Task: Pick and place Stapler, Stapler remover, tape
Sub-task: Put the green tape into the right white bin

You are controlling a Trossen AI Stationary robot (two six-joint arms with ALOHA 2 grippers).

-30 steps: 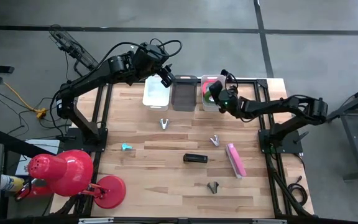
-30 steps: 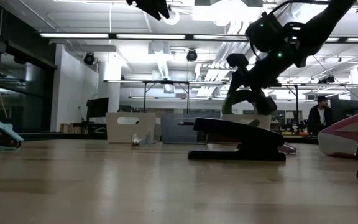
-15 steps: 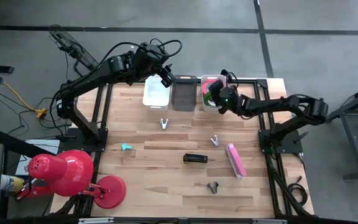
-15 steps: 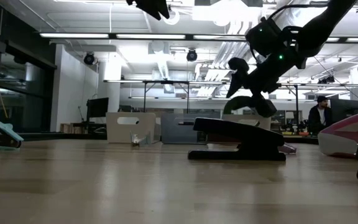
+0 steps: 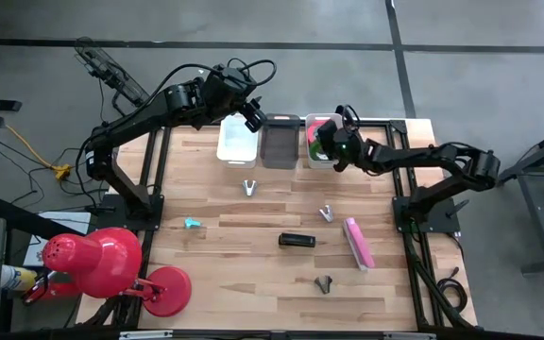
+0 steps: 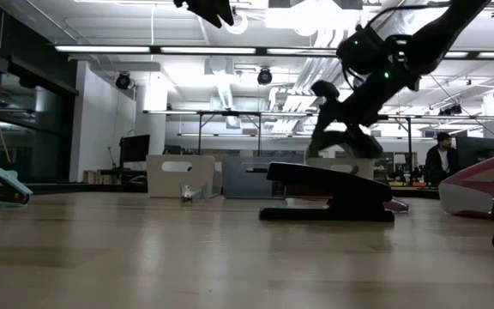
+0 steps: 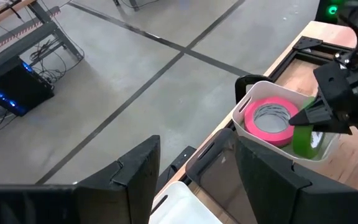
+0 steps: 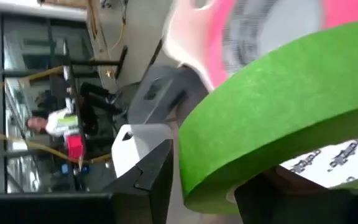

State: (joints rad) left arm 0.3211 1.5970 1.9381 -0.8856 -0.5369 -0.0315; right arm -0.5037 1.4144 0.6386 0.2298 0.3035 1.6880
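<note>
Tape: a green roll [image 8: 278,93] sits pinched on edge between the right gripper's [image 5: 327,145] fingers, directly above the clear bin [image 5: 311,157] at the table's 12 o'clock edge. A pink roll [image 7: 269,117] already lies flat inside that bin, toward 11 o'clock from the fingers. Judged from this, release needs only a short drop. Left gripper [image 5: 250,118] hovers half open and empty near the white bin [image 5: 235,144].

Pink tape [image 7: 270,119] flat in white bin [image 7: 246,107], right gripper [image 7: 308,118] holding green tape [image 7: 303,138] over bin's edge, left fingers [image 7: 134,180] parted in foreground
</note>
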